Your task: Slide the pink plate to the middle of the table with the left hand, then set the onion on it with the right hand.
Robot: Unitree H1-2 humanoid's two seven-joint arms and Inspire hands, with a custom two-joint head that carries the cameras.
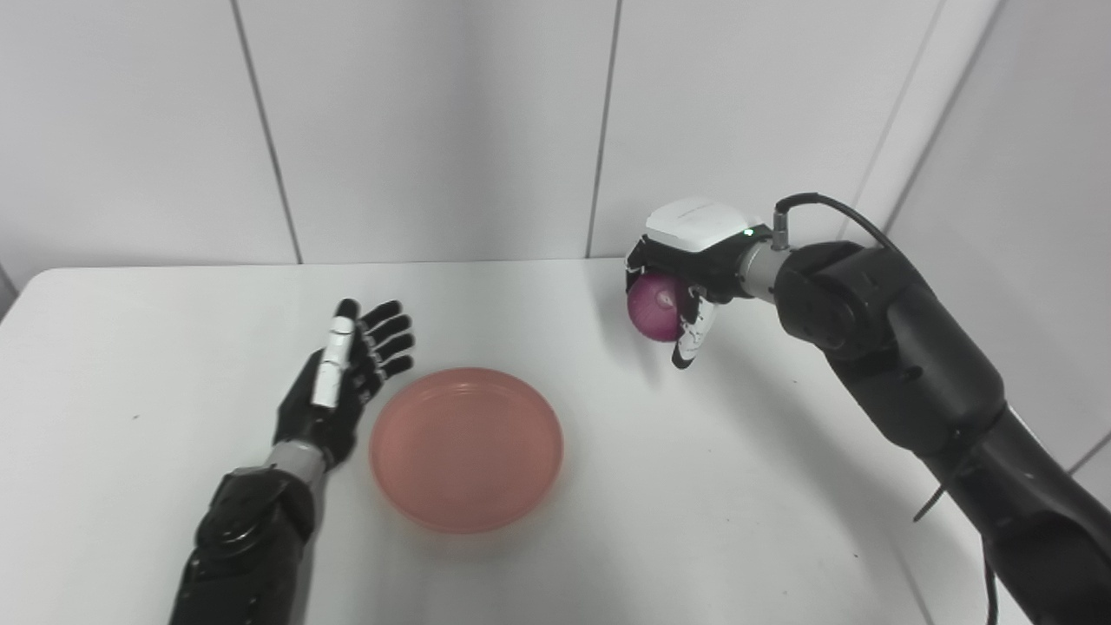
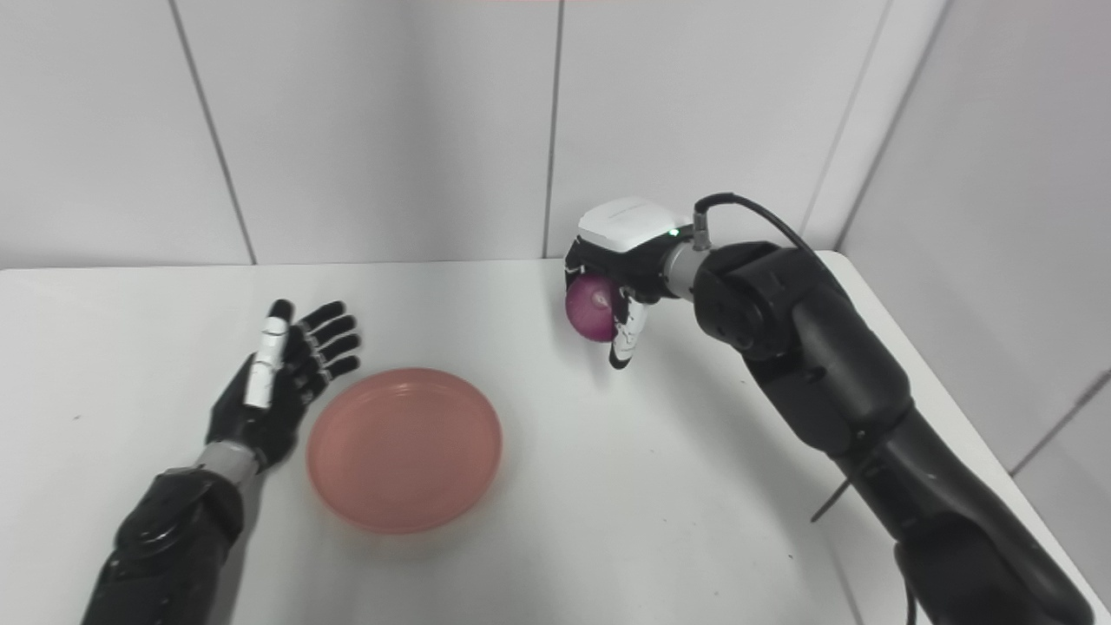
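Pink plate [image 1: 466, 447] rests mid-counter [image 1: 712, 521]; left hand [image 1: 347, 378] lies beside it, fingers spread, empty. Right hand [image 1: 681, 291], clamped on the onion [image 1: 653, 305], should travel over the plate, lower, then release.

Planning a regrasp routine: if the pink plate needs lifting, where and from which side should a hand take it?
Pinch the raised rim of the pink plate at its left edge, nearest the open left hand. The plate lies flat and shallow, offering no other hold.

The round, shallow pink plastic plate [image 1: 466, 447] lies flat and empty near the middle of the white tabletop [image 1: 130, 347]. The round purple-red onion [image 1: 655, 307] is in the air, right of the plate, well apart.
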